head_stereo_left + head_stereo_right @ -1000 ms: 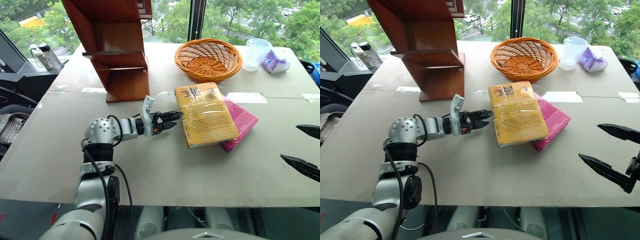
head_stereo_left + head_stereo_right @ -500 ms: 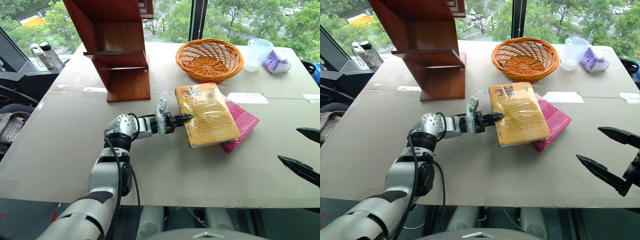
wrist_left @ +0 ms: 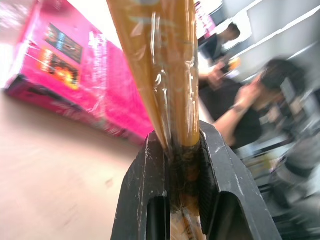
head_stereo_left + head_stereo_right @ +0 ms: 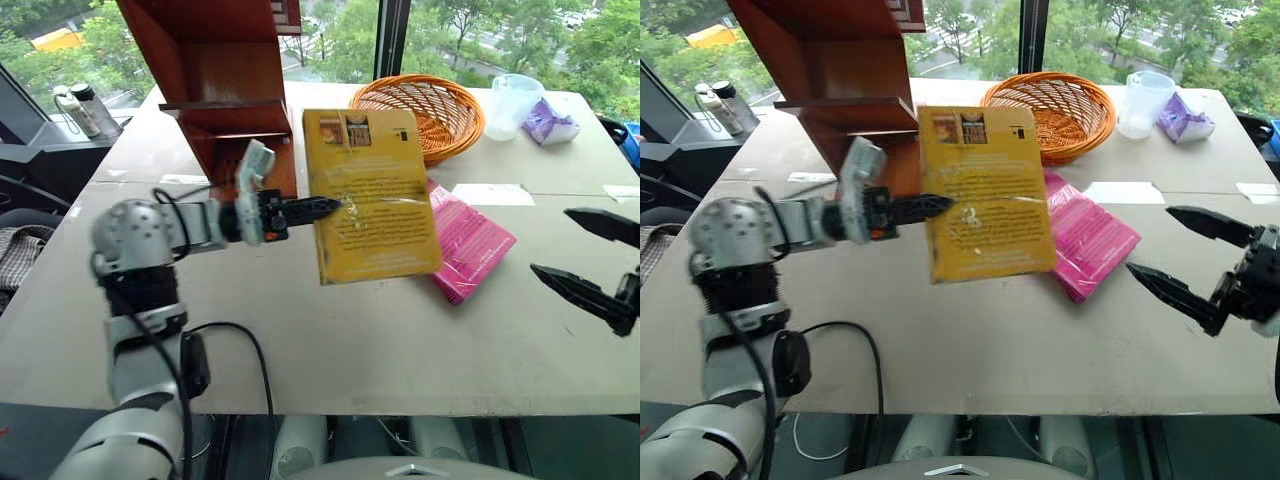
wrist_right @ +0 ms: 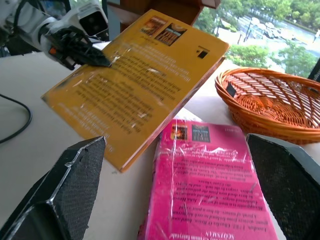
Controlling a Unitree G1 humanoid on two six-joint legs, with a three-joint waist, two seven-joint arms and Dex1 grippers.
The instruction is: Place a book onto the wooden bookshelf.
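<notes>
Done: left pincer (image 4: pixel 325 207) clamps book (image 4: pixel 372 195), lifted off worktop (image 4: pixel 300 330) | right pincer (image 4: pixel 585 262) spread, empty | left: set it on wooden bookshelf (image 4: pixel 225 90)

Bright window daylight, motion-blurred left wrist view

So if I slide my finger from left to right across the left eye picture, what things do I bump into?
Two bottles → left gripper → yellow-orange book → pink book → clear plastic jug → purple packet → right gripper.
</notes>
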